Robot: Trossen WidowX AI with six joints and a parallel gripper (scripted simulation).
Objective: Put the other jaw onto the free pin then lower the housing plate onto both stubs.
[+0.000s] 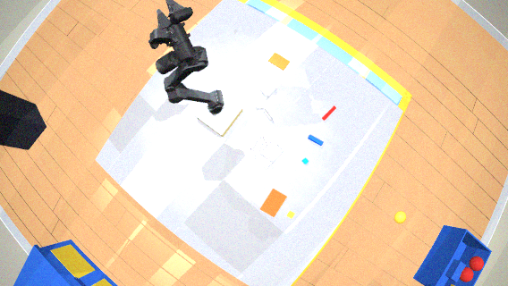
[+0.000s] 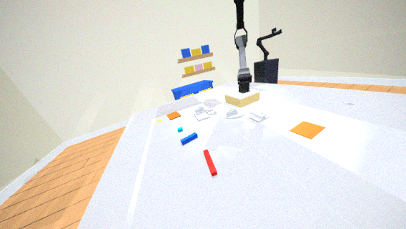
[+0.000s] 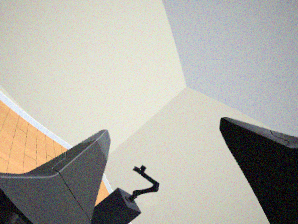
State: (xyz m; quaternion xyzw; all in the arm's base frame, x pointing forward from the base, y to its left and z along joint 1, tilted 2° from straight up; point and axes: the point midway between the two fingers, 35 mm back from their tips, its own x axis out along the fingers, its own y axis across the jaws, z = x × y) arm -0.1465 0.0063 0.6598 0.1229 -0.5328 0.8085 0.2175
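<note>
My gripper (image 1: 165, 6) (image 3: 165, 129) is open and empty, raised high and pointing away from the parts; only walls, floor and a distant second arm show between its fingers in the wrist view. White parts lie on the white table, washed out by glare. A cluster of white parts (image 1: 266, 149) (image 2: 202, 114) shows fine outlines; its pins, jaw and gear teeth cannot be made out. A separate white piece (image 1: 267, 114) (image 2: 232, 114) lies beside it, nearer the middle. Another white piece (image 1: 269, 93) (image 2: 258, 115) lies farther along. Which is the loose jaw and which the housing plate is unclear.
The arm stands on a pale block (image 1: 232, 123) (image 2: 248, 99). A red bar (image 1: 329, 113) (image 2: 210, 162), blue bar (image 1: 316, 140) (image 2: 189, 138), cyan cube (image 1: 305, 161) (image 2: 180, 129), yellow piece (image 1: 291, 214) (image 2: 159, 121) and two orange squares (image 1: 274, 203) (image 1: 279, 62) lie around the parts.
</note>
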